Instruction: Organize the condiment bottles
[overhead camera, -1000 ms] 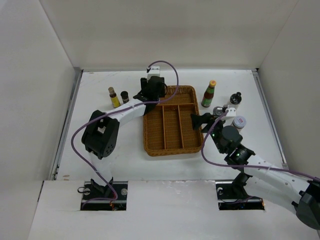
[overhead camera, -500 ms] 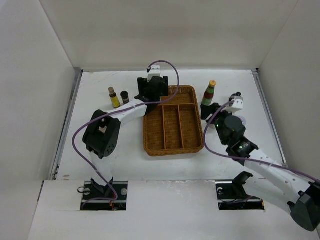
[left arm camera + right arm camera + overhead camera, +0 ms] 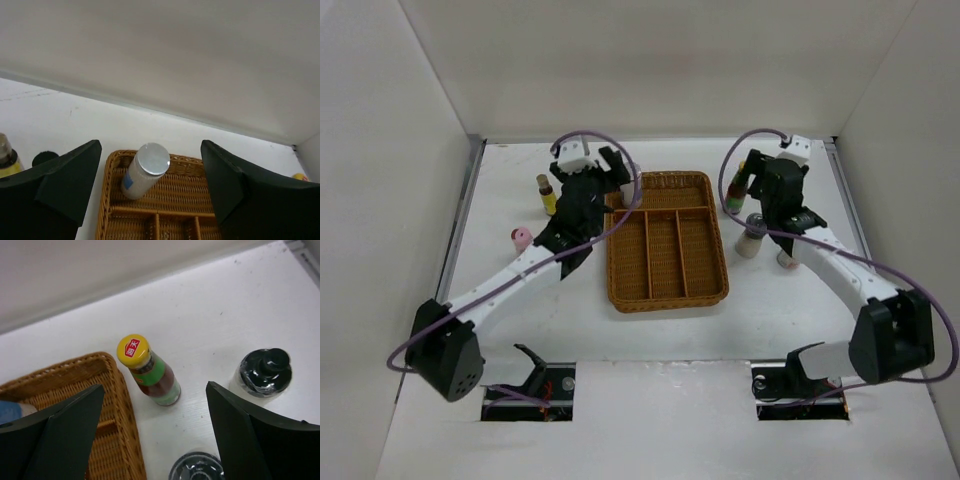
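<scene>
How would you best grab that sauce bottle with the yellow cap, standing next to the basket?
Probably from above, closing on the round shoulder just under the yellow cap. The sauce bottle stands upright, and up there it is clear of the basket rim close beside it and of the black-capped bottle on its other side.

A silver-lidded clear shaker [image 3: 145,171] sits in the far compartment of the woven basket [image 3: 105,210]. The green-red sauce bottle [image 3: 150,372], yellow-capped, stands just right of the basket, and a black-capped jar [image 3: 262,372] stands farther right. The yellow bottle [image 3: 549,196] and the pink-capped bottle [image 3: 520,238] sit left of the basket.
</scene>
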Robot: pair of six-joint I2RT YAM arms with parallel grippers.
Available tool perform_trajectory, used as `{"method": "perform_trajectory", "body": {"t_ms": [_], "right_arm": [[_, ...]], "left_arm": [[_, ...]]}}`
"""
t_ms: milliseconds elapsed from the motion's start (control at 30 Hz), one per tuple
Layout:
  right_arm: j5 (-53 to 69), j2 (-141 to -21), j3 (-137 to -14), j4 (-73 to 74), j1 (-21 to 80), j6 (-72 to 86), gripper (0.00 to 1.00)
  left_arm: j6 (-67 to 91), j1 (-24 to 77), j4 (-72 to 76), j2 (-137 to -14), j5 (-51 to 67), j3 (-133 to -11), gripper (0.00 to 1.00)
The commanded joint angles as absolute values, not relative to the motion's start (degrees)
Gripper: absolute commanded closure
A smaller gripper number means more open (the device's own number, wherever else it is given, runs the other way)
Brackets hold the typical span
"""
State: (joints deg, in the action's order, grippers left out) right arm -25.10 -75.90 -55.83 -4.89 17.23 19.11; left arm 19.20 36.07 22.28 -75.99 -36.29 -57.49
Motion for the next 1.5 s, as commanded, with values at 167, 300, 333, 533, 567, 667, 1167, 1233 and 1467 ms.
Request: {"method": "perform_trajectory", "body": {"t_ms": [167, 300, 333, 533, 567, 667, 1167, 1233, 1467], "right_arm": [[-21.62, -86.56, -66.26, -3.52, 16.83, 14.15, 0.12], [-22.41, -89.9, -68.37, -3.52, 16.74, 13.62, 0.18], [-22.5, -90.96, -69.07, -3.78, 16.74, 13.62, 0.19], [-24.16, -96.67, -74.7, -2.2, 17.0, 12.57, 0.39], [-24.78, -97.11, -75.23, -2.28, 17.01, 12.22, 0.46], [-25.84, -98.08, -76.46, -1.76, 17.01, 12.13, 0.62], [-28.65, -87.62, -88.32, -2.81, 23.94, 4.31, 0.73], [-28.13, -88.68, -89.47, -2.9, 25.61, 4.83, 0.73], [-26.46, -95.79, -91.84, -8.0, 30.89, 7.82, 0.74]], "left_arm": [[30.85, 43.1, 35.67, -67.25, -38.49, -33.86, 0.57], [31.11, 46.0, 37.0, -62.94, -38.15, -26.38, 0.56], [31.11, 46.53, 37.09, -62.23, -37.88, -25.15, 0.55], [30.76, 48.64, 40.25, -61.35, -37.62, -20.48, 0.52], [30.67, 48.65, 41.65, -61.35, -37.1, -19.78, 0.53], [30.5, 47.86, 44.2, -61.35, -35.43, -18.46, 0.53], [32.08, 40.74, 50.54, -59.5, -33.93, -12.3, 0.52], [32.17, 40.65, 50.54, -59.59, -33.84, -12.13, 0.52], [32.43, 40.47, 50.54, -60.64, -33.58, -12.22, 0.51]]}}
